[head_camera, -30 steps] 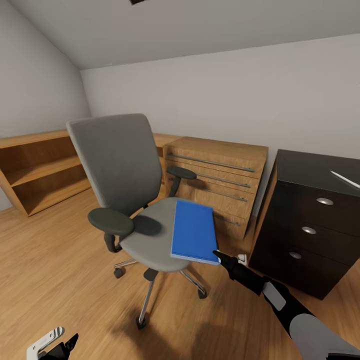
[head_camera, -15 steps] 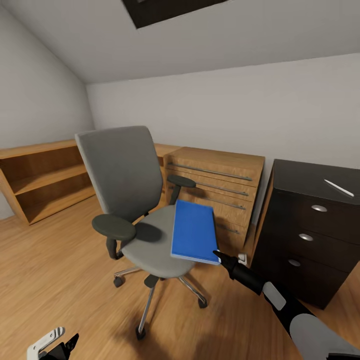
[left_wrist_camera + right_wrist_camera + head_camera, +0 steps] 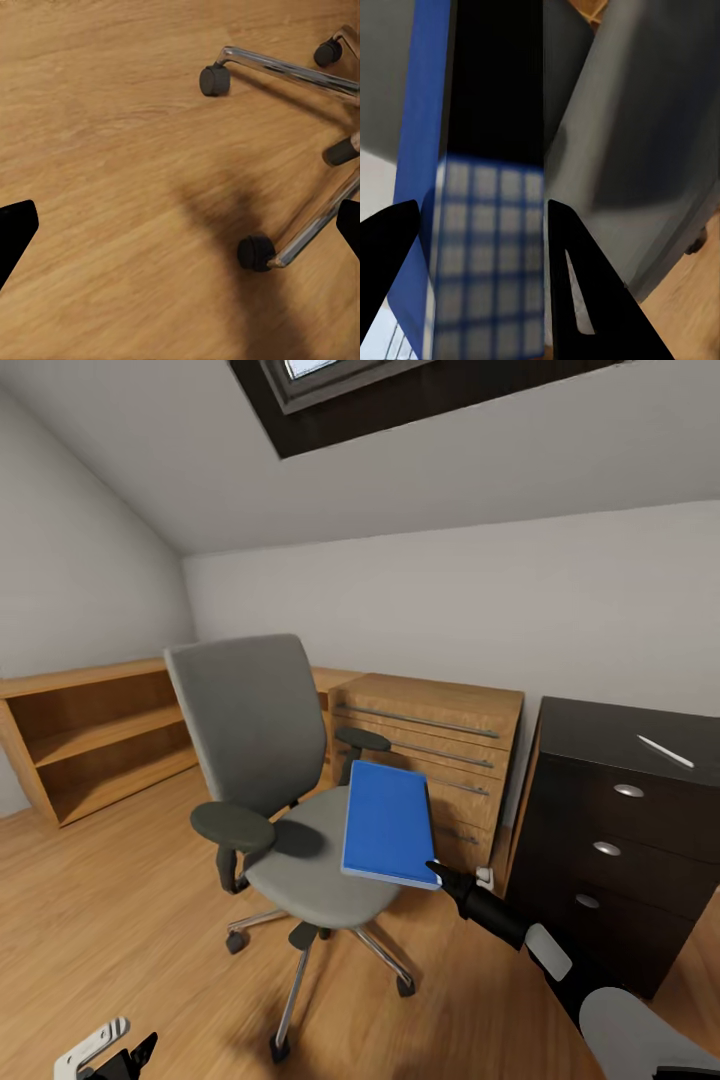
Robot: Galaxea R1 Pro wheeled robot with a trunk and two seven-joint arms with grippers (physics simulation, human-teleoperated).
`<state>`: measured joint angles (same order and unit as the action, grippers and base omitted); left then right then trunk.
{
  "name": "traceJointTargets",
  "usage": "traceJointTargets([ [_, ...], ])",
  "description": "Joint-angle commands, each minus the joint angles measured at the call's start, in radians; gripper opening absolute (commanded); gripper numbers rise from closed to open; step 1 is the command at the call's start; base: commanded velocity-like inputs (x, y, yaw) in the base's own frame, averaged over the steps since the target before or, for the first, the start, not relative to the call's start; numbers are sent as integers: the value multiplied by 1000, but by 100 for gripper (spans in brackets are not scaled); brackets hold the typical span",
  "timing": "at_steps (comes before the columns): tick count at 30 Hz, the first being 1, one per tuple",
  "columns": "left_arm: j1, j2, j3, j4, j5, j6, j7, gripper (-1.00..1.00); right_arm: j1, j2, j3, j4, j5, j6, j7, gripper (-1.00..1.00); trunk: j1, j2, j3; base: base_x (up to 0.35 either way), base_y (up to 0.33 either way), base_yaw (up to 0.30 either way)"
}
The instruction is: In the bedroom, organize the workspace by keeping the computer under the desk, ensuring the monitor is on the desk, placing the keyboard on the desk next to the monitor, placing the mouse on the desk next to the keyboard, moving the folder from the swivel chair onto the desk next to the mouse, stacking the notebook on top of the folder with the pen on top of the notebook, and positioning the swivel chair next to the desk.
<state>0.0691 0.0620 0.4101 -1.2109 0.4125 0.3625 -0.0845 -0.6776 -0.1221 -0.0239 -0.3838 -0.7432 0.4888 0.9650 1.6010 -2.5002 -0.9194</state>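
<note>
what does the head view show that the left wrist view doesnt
Head view alone: the folder pinched at its near corner by the right gripper, the swivel chair seat and backrest, the desk with the pen on top, and the wooden drawer chest. Left wrist view alone: a close look at the castors. Both: the chair's chrome base and the wooden floor.

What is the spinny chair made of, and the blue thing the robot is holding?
The swivel chair looks like matte grey fabric on the seat and back, with dull black armrests, probably plastic, and shiny chrome-like metal legs that catch the light. The folder looks like smooth, stiff card or plastic: flat, bright blue with a blue-and-white grid on one face, no gloss. It is a simulator render, so these are guesses from looks.
</note>
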Motion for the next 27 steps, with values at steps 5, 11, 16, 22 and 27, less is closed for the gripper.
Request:
traceJointTargets([
  [5, 0, -1, 1, 3, 5, 7, -3, 100, 0, 1, -2, 1, -2, 8, 1, -100, -13, 21, 16, -74, 0, 0],
  [11, 0, -1, 1, 4, 4, 7, -8, 100, 0, 1, -2, 2, -2, 8, 0, -100, -36, 63, 35, -267, 0, 0],
  [16, 0, -1, 1, 4, 5, 7, -9, 100, 0, 1, -1, 2, -2, 8, 0, -100, -55, 98, 51, -317, 0, 0],
  [22, 0, -1, 0, 4, 5, 7, -9, 100, 0, 1, -1, 2, -2, 8, 0, -100, -78, 140, 70, -317, 0, 0],
  [27, 0, -1, -3, 14, 5, 7, -6, 100, 0, 1, 0, 0, -1, 8, -5, -100, -97, 175, 85, -133, 0, 0],
])
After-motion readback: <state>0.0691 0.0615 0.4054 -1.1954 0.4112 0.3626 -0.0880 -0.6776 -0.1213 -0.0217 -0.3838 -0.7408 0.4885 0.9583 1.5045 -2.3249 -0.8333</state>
